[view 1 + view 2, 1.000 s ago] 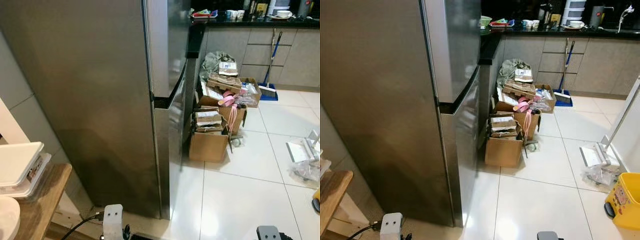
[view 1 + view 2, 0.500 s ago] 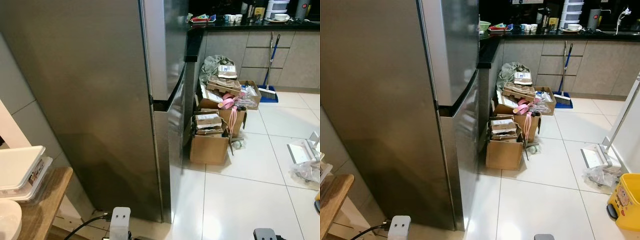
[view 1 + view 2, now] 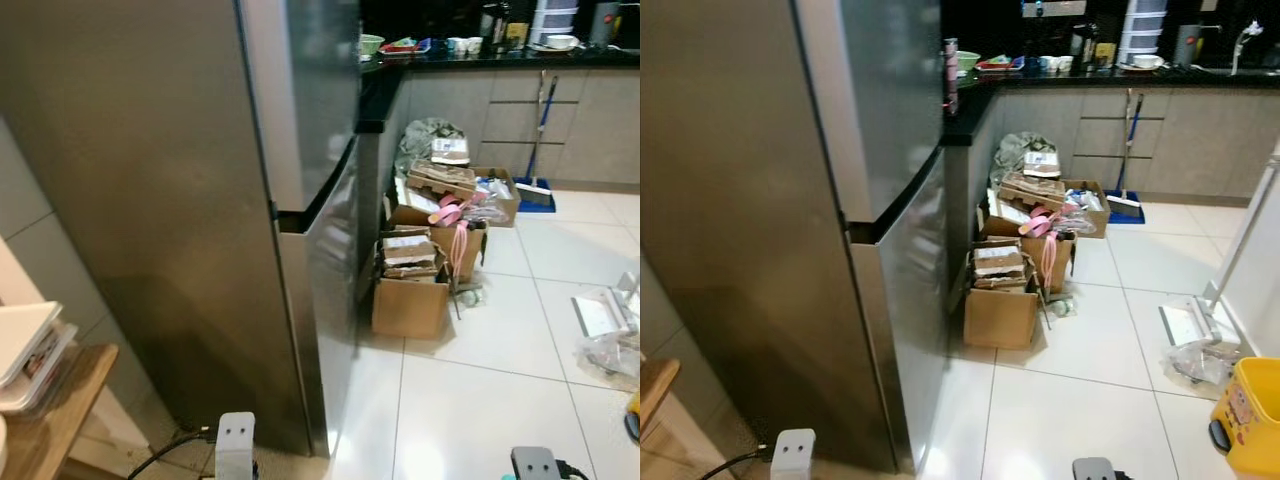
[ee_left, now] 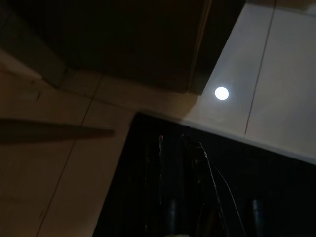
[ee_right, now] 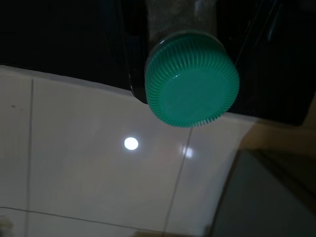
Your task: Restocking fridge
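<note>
Standing right up against the steel fridge [image 3: 180, 200], the robot sees both of its doors closed, the seam between the upper and lower door showing as a dark slot. Down at the bottom edge of the head view the two wrist housings peek in, left arm [image 3: 234, 445] low in front of the fridge's corner, right arm [image 3: 535, 465] out over the white tile floor [image 3: 480, 390].

Over to the right wrist camera: the right gripper [image 5: 182, 29] is closed around a clear jar with a ribbed green lid [image 5: 191, 81], lid end pointing away from the wrist and down toward the glossy tiles, where a round light reflection sits. The fridge's grey side is just off to one side of the jar.

The left wrist view is very dark; the left gripper [image 4: 173, 197] hangs above the floor beside the fridge's base, and whether its fingers are spread or together cannot be told.

Beyond the grippers, past the fridge front, cardboard boxes [image 3: 415, 280] stuffed with clutter stand on the tiles. A wooden side table [image 3: 55, 420] with white trays sits next to the left arm.
</note>
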Robot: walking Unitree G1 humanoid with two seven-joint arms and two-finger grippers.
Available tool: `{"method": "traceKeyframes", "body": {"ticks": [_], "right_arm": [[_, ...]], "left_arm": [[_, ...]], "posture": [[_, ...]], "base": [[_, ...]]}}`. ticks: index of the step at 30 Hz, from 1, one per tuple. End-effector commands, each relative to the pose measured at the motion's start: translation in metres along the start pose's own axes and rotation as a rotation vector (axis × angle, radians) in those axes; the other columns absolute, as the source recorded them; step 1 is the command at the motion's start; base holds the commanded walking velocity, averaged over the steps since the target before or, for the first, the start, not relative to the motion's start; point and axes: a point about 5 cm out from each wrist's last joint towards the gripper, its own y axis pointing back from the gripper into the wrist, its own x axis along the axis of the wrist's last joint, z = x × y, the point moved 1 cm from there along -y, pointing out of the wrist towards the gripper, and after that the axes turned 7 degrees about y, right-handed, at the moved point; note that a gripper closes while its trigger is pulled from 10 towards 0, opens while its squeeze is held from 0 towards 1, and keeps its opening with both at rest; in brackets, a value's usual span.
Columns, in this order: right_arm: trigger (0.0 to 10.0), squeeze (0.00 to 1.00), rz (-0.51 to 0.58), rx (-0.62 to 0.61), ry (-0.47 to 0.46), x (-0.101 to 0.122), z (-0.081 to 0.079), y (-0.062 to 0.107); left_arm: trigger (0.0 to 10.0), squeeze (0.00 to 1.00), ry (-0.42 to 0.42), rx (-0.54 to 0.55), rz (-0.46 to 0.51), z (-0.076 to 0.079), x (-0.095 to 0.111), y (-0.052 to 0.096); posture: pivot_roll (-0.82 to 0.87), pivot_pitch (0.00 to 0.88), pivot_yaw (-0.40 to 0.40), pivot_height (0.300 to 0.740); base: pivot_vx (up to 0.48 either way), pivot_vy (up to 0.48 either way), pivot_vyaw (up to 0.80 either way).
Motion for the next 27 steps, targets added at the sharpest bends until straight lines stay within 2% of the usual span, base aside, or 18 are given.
{"method": "traceKeyframes", "body": {"ticks": [1, 6, 9, 10, 19, 21, 27], "right_arm": [[10.0, 0.0, -0.017, 0.008, -0.013, -0.0062, -0.0052, 0.0018], [10.0, 0.0, -0.015, 0.008, -0.016, -0.0064, -0.0047, 0.0021], [10.0, 0.0, -0.004, 0.01, -0.015, -0.0047, -0.0051, 0.0018], [10.0, 0.0, 0.003, 0.012, -0.014, -0.0035, -0.0059, 0.0015], [10.0, 0.0, 0.017, 0.021, -0.006, -0.002, -0.009, 0.0014], [10.0, 0.0, 0.019, 0.021, -0.004, -0.0018, -0.0087, 0.0015], [10.0, 0.0, 0.027, 0.016, -0.005, 0.0003, -0.0075, 0.0009]], "left_arm": [[10.0, 0.0, -0.001, 0.018, -0.017, -0.0058, -0.0049, 0.0014], [10.0, 0.0, -0.004, 0.016, -0.009, -0.0044, -0.0029, 0.0009], [10.0, 0.0, -0.036, 0.0, -0.016, -0.0024, -0.0031, 0.0006], [10.0, 0.0, -0.056, -0.009, -0.014, -0.0013, -0.0028, 0.0006], [10.0, 0.0, -0.041, -0.013, -0.013, 0.0008, -0.0037, 0.0008], [10.0, 0.0, -0.01, 0.003, -0.011, -0.0004, -0.0035, 0.0008], [10.0, 0.0, -0.029, 0.027, -0.021, -0.0039, -0.0024, 0.0]], "posture": [[-0.07, 0.064, 0.032, 0.74], [-0.07, 0.064, 0.037, 0.74], [-0.07, 0.058, 0.038, 0.74], [-0.07, 0.058, 0.038, 0.74], [-0.07, 0.046, 0.037, 0.74], [-0.07, 0.045, 0.038, 0.74], [-0.07, 0.05, 0.04, 0.74]], "base": [[0.0, 0.0, 0.0], [0.0, 0.0, 0.0], [0.0, 0.0, 0.0], [0.0, -0.48, 0.0], [0.0, -0.468, 0.0], [0.0, 0.0, 0.0], [0.0, 0.0, 0.0]]}}
